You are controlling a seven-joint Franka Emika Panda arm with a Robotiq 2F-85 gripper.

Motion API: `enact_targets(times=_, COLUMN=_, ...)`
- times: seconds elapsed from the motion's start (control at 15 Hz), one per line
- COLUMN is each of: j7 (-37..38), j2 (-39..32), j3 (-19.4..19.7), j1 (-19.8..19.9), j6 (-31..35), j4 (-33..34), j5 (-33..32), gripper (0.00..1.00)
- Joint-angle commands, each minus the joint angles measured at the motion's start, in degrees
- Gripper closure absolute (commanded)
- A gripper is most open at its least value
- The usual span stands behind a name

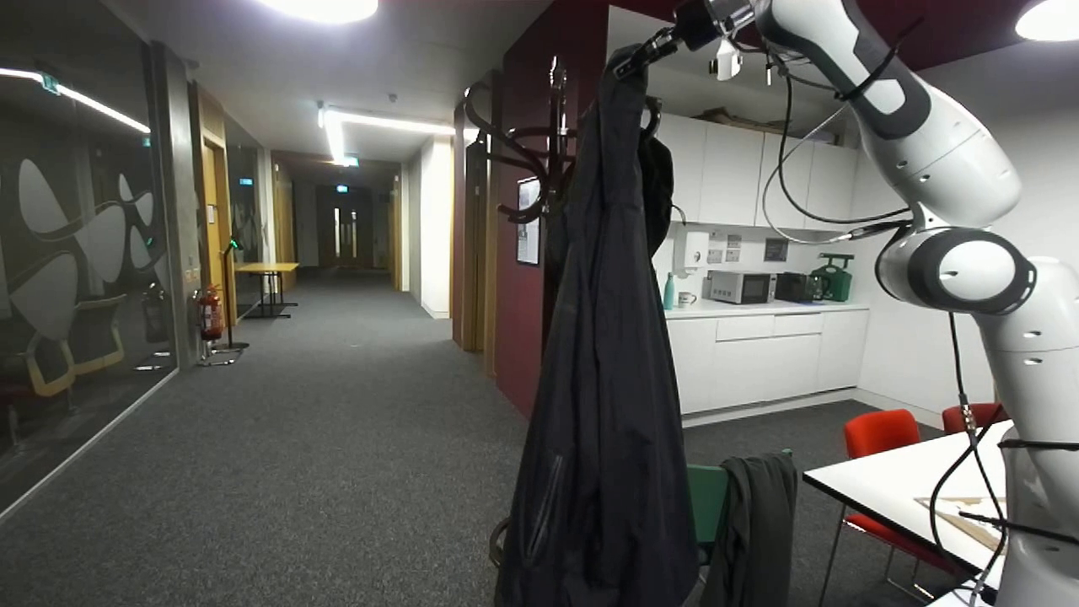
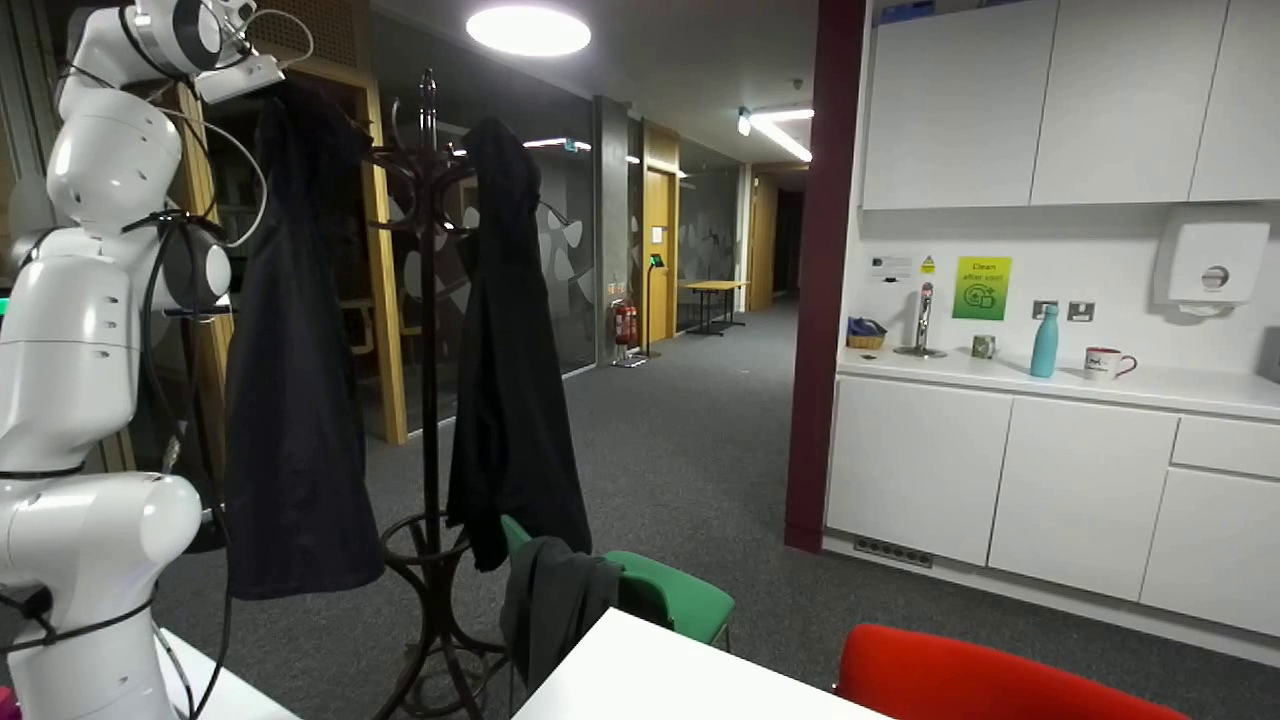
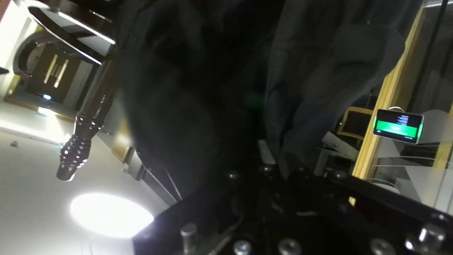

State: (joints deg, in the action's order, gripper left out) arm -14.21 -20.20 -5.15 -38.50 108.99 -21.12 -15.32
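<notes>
My tool (image 1: pixel 630 66) is clamped on the dark coat (image 1: pixel 620 337), up top! Down it hangs, beside the coat stand (image 2: pixel 430 330).

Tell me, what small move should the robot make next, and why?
Perhaps ease the coat away from the rack: the gripper grips it near its top, and it hangs beside the rack, which bears a second coat.

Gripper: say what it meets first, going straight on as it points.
Likely the coat that the gripper holds: cloth fills the wrist view's middle, hiding what lies behind; the rack shows beside it.
</notes>
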Motion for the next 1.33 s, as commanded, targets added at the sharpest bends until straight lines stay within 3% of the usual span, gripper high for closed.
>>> enact_targets(times=0.0, j7=8.5, j2=3.3, j3=3.5, j1=-3.9, j6=-4.9, j4=-1.1, j5=-5.8, gripper=0.99)
enact_targets(times=0.33, j7=14.9, j2=6.0, j3=5.2, j1=-8.0, j6=-23.1, j4=-1.0, j5=-10.6, gripper=0.99)
enact_targets(times=0.67, j7=19.8, j2=8.3, j3=5.2, j1=-9.4, j6=-36.1, j4=0.2, j5=-13.6, gripper=0.99)
enact_targets(times=1.27, j7=28.0, j2=12.6, j3=4.0, j1=-9.9, j6=-47.4, j4=0.4, j5=-24.4, gripper=0.99)
